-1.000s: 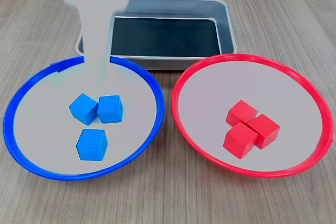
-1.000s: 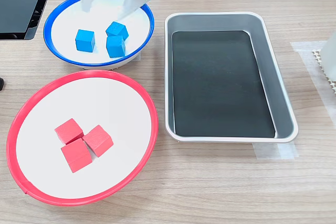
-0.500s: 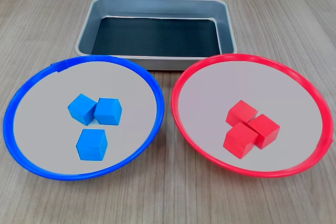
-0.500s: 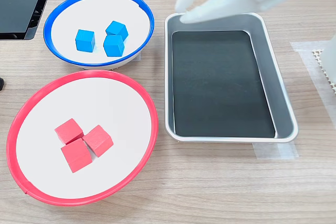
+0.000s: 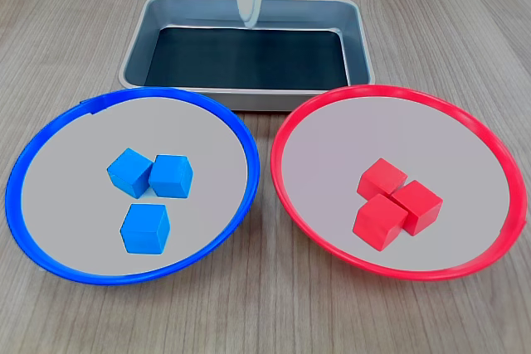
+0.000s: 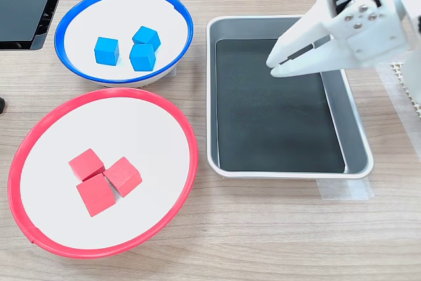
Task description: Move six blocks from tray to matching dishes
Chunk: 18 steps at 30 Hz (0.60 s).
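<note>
Sorting looks finished: the tool (image 6: 276, 67) hangs nearly closed and empty-handed over the bare tray (image 6: 354, 129), blocks resting in matching dishes.

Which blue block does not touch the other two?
The blue block on the second exterior view's left of the blue dish; the other two touch.

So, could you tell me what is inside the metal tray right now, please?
Nothing: the tray shows only its bare black bottom in both exterior views. The gripper hangs over it, its jaws nearly together and holding nothing, and hides one small patch in the second exterior view.
</note>
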### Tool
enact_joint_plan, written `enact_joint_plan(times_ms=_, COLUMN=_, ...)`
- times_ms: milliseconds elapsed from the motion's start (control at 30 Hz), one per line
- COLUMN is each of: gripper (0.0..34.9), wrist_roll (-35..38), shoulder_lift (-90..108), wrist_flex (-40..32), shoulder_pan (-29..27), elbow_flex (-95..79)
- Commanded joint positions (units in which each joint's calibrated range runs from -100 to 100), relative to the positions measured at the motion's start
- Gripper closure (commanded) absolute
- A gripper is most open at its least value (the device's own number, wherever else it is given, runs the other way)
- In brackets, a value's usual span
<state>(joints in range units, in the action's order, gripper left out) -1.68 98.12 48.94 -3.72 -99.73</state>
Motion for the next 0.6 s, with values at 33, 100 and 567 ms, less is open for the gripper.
enact_joint_plan(times_ms=33, gripper=34.8, wrist_roll=0.49, shoulder_lift=0.85, wrist_flex=-1.52, shoulder_pan=-0.47, elbow_flex=-0.27)
enact_joint_plan(times_ms=100, gripper=34.7, wrist_roll=0.68, shoulder_lift=0.85, wrist_flex=-1.52, shoulder_pan=-0.28, elbow_flex=-0.27)
enact_joint_plan(times_ms=567, gripper=34.6, wrist_roll=0.68, shoulder_lift=0.85, wrist_flex=-1.52, shoulder_pan=-0.28, elbow_flex=-0.27)
